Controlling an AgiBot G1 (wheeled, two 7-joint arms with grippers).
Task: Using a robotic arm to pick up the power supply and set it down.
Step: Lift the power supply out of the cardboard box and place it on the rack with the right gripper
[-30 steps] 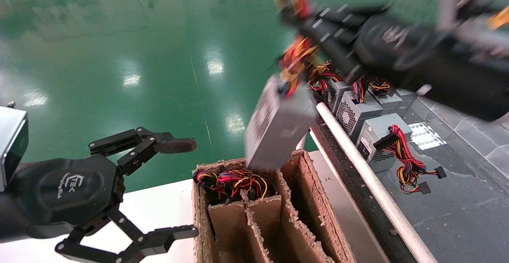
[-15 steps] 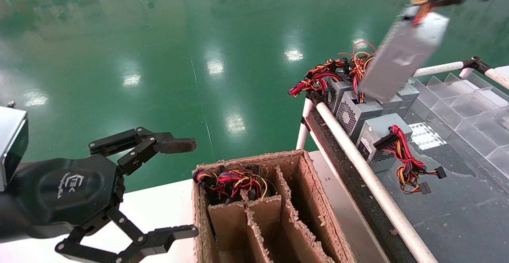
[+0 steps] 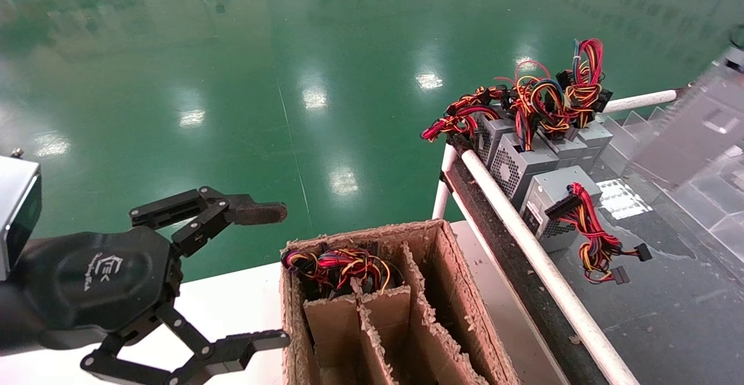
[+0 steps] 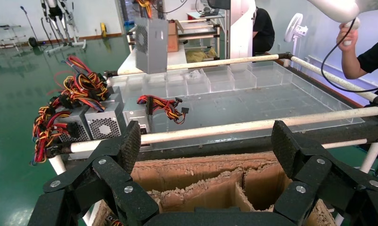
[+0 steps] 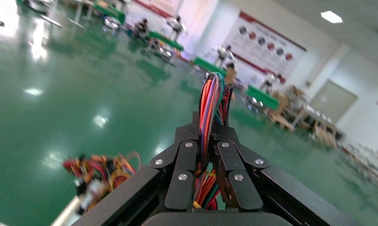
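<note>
Grey metal power supply box (image 3: 691, 135) is motion-blurred at the head view's right edge; its wire bundle is cut off. Right gripper (image 5: 206, 136) is outside head view, wires hiding its fingertips.

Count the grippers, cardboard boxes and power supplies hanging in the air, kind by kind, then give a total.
Grippers: 2 (left gripper open, idle; right gripper shut on the wires)
Cardboard box: 1
Power supply in the air: 1
Total: 4

Grey power supply (image 4: 150, 44) (perforated) — multicoloured wires (image 5: 209, 101)
</note>
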